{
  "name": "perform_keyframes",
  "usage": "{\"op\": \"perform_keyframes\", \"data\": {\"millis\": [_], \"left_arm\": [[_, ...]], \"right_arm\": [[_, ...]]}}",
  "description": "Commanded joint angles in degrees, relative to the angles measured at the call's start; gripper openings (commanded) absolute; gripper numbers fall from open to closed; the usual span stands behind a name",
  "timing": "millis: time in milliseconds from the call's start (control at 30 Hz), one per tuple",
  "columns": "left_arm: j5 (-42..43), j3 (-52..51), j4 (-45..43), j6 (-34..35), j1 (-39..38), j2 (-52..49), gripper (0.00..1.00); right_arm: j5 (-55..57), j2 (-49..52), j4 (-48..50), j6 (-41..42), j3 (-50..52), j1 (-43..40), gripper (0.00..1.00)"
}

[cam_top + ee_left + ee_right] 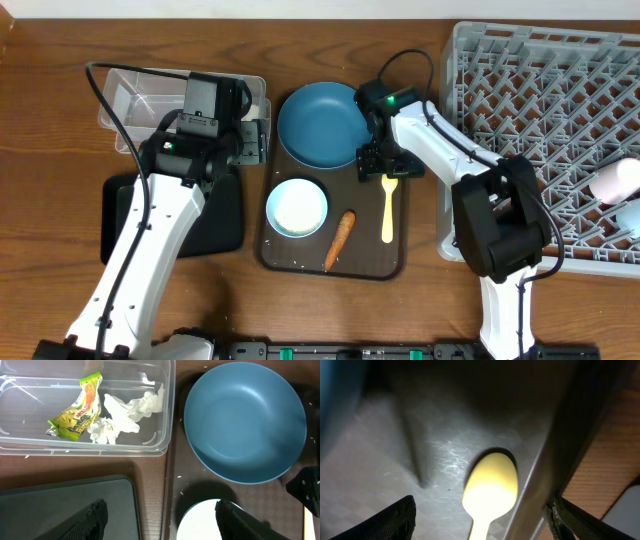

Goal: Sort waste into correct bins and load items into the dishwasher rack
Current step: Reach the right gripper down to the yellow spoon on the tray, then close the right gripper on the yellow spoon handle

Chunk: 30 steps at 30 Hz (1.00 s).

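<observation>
**Yellow spoon sits between spread fingers**

The pale yellow spoon [388, 208] lies on the brown tray [372, 262] in the middle of the desk [50, 150], along the tray's right side. Its round end points to the back edge of the desk. The right end effector [386, 166] hangs just over that round end. Its fingers [385, 522] are spread wide, one on each side of the spoon, and do not touch it. It is released and holds nothing.

On the same tray sit the big dark-blue plate [320, 122] at the back and the white bowl [297, 207] at the front left. The small orange carrot [340, 240] lies between bowl and spoon. A few white rice grains [181, 493] lie on the tray.

The clear tub [135, 95] is near the back left corner. In it lie the yellow-green wrapper [77, 412] and the crumpled white tissue [125, 415]. The flat black tray [220, 215] sits in front of the tub. The left end effector [250, 140] hangs between tub and plate, released and empty.

The grey rack [540, 110] stands at the right edge. A pink cup [615, 180] and a light-blue cup [630, 217] rest in it.
</observation>
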State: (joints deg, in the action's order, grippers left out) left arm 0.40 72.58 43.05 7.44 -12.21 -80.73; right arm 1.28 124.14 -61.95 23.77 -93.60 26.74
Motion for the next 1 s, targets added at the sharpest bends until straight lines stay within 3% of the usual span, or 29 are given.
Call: {"op": "perform_keyframes", "data": {"millis": [0,367,600,967], "left_arm": [[-0.92,0.28,0.00,-0.57,0.02,0.24,0.71],[-0.92,0.28,0.00,-0.55,0.02,0.24,0.71],[-0.92,0.28,0.00,-0.55,0.02,0.24,0.71],[-0.92,0.28,0.00,-0.55,0.02,0.24,0.71]], "right_arm": [[-0.24,0.37,1.57,1.03,1.27,0.72,0.82],[-0.28,0.37,6.36,1.07,7.10,0.72,0.80],[-0.31,0.37,6.88,1.07,7.74,0.70,0.63],[-0.28,0.37,5.95,1.07,7.74,0.66,0.51]]}}
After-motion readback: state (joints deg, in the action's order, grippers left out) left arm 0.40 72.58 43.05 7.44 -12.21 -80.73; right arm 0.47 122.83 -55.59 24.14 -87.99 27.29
